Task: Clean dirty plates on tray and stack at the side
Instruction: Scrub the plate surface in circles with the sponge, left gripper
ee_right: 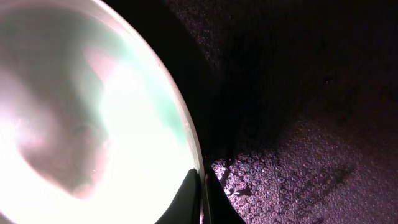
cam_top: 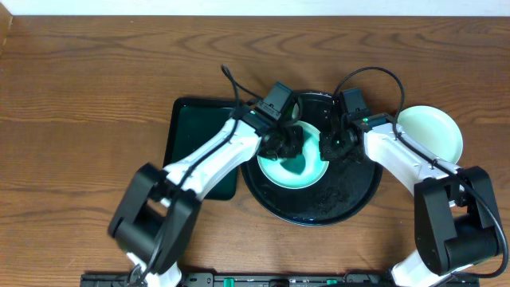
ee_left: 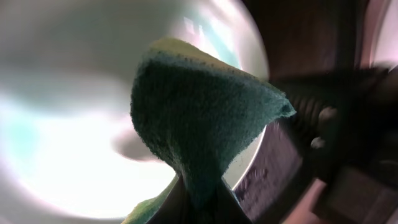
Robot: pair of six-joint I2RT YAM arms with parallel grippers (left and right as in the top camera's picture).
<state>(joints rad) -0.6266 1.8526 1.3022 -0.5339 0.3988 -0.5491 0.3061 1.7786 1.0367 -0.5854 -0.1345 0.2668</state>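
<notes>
Two found: a tray plate (cam_top: 275,171) on the black tray (cam_top: 351,199), partly hidden beneath both pairs of jaws, and a side plate (cam_top: 430,131) on the table (cam_top: 96,80), well apart from them. Saw the left gripper (cam_top: 291,147) clamped on a green sponge (ee_left: 199,124) just ahead of its jaws, over the blurred tray plate. Saw the right gripper (cam_top: 328,145) pinched thin on that plate's rim; couldn't tell whether sponge touched plate.
</notes>
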